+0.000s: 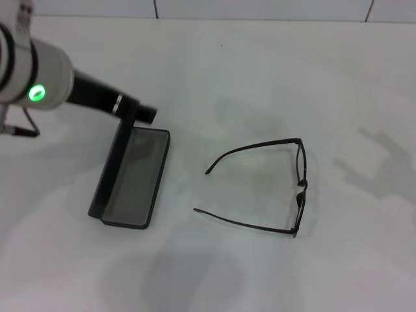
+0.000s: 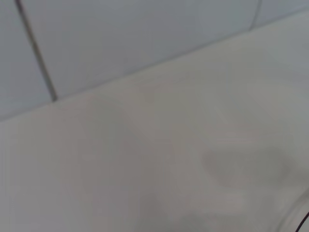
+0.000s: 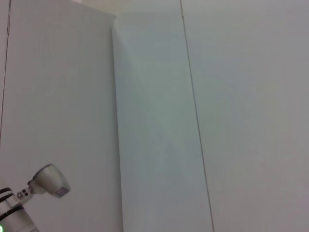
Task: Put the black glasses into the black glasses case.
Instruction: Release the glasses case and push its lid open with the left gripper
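The black glasses [image 1: 300, 187] lie unfolded on the white table, right of centre in the head view, with both temple arms pointing left toward the case. The black glasses case [image 1: 135, 179] lies open at centre left: its grey-lined tray is flat on the table and its lid stands upright along the left side. My left gripper [image 1: 139, 112] is at the far end of the case, in the air above the top of the upright lid. The right gripper is out of view. The wrist views show mostly wall and table.
The white table [image 1: 260, 65] ends at a tiled wall at the back. A faint shadow [image 1: 383, 162] falls on the table right of the glasses. Part of my left arm [image 3: 19, 208] shows in the right wrist view.
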{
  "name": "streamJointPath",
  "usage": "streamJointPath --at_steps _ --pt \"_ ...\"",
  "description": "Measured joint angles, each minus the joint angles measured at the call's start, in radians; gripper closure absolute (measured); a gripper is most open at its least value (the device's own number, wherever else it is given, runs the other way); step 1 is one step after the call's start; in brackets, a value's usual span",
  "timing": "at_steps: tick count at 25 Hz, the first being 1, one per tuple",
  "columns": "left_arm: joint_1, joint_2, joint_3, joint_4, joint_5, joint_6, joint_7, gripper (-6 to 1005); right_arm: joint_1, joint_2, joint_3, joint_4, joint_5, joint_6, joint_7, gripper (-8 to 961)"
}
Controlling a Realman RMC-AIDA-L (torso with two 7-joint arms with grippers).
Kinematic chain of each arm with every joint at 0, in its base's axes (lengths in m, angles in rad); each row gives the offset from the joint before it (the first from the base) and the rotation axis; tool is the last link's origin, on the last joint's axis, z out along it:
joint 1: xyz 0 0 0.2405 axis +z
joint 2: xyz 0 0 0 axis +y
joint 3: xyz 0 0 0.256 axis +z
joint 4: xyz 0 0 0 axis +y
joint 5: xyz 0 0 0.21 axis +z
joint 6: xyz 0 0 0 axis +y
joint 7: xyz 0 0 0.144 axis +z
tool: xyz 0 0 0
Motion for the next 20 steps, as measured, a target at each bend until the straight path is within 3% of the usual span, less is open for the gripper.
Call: streamJointPath --at_steps 4,17,20 --pt "-0.01 -0.002 0.064 -0.075 0.079 -0.005 -0.053 244 0.01 0.0 -0.002 0.003 -0.017 0.016 -0.005 96" --pt "-0.034 0.003 0.121 -0.209 0.159 -0.021 -0.054 288 0.01 0.001 0.001 0.005 -0.019 0.026 -0.006 99" --pt "-0.036 0.004 0.128 -0.212 0.16 -0.021 -0.053 384 0.014 0.001 0.001 0.008 -0.017 0.025 -0.006 100"
